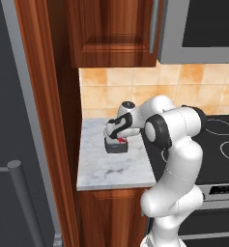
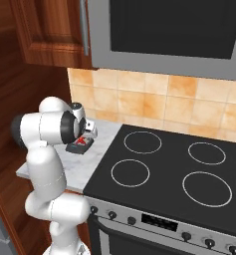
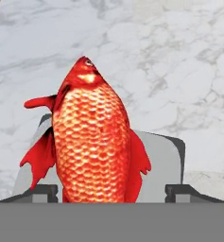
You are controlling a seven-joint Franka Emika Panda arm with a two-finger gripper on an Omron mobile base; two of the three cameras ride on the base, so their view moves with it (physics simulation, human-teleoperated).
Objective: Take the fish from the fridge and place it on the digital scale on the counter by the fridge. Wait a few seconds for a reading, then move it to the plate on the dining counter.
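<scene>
Arm: bent forward and down over the desk (image 1: 108, 166), wrist low beside the stove (image 2: 179, 174).
Desk: short marble top between wood panel and stove.
Digital scale (image 1: 116, 146): on the desk, under the hand.
Hand (image 1: 118, 138): fingers (image 3: 42, 193) spread either side of the fish, not clamping.
Fish (image 3: 92, 142): lying on the scale's grey top.

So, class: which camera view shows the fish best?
The hand view: the fish is large there, scales and fins clear, lying over the scale. Both base views show only a tiny red speck under the gripper, on the scale.
</scene>
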